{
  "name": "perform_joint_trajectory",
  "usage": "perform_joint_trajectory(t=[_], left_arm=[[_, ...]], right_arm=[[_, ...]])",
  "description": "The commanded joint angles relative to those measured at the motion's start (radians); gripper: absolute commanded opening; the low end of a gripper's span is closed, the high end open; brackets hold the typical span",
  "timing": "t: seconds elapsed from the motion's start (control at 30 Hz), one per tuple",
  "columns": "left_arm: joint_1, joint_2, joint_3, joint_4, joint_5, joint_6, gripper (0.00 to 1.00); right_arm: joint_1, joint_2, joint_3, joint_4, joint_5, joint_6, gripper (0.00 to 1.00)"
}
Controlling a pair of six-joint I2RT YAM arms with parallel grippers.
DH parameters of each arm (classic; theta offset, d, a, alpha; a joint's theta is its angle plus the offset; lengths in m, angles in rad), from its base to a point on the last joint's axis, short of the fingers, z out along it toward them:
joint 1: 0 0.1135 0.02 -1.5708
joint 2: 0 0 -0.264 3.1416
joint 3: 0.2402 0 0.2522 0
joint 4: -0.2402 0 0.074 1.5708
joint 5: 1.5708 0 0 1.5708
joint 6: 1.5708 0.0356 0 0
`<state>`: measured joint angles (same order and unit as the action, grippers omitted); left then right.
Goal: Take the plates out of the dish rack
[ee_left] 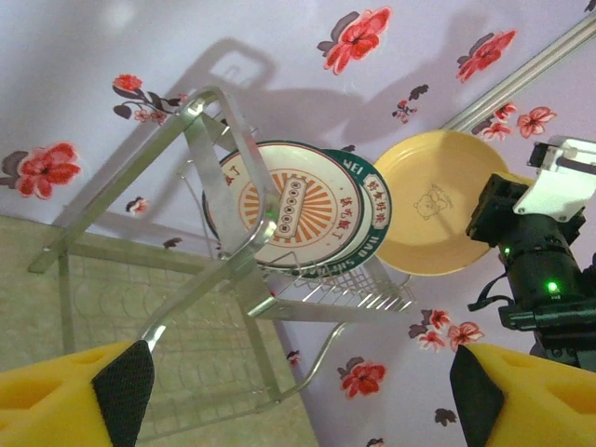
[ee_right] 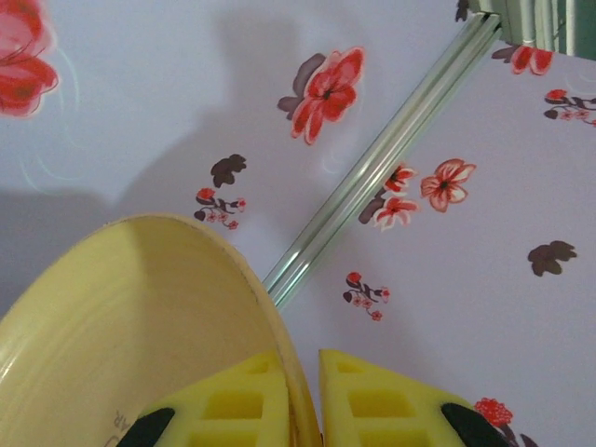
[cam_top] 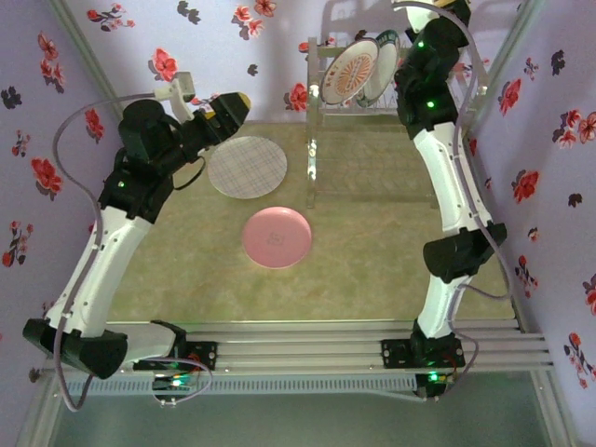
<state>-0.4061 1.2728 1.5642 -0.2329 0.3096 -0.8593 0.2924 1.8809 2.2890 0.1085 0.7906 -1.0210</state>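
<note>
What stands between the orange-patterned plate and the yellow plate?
The teal-rimmed plate, upright in the dish rack, behind the orange-patterned plate and in front of the yellow plate. The left wrist view shows it.

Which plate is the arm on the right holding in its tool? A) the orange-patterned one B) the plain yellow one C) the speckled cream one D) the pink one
B: the right tool is shut on the rim of the yellow plate, while the pink plate and the speckled plate lie flat on the table.
</note>
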Motion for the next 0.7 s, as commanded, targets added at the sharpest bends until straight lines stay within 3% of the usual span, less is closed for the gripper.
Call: perform_joint_trajectory(t=[0.0,0.27,0.67], left_arm=[[-0.016,0.028,0.051,0.076,0.041,-0.025,0.86],[-0.096,0.135,0.125,0.132,0.075,-0.050,0.86],[-0.219,0.379,0.369,0.107,0.105,-0.010,0.86]], right_arm=[[-0.007,-0.071,0.001,0.069,0.030,0.010,0.02],[-0.009,-0.164,-0.031,0.035,0.058,0.057,0.00],[-0.007,-0.385,-0.096,-0.316,0.012,0.516,0.00]])
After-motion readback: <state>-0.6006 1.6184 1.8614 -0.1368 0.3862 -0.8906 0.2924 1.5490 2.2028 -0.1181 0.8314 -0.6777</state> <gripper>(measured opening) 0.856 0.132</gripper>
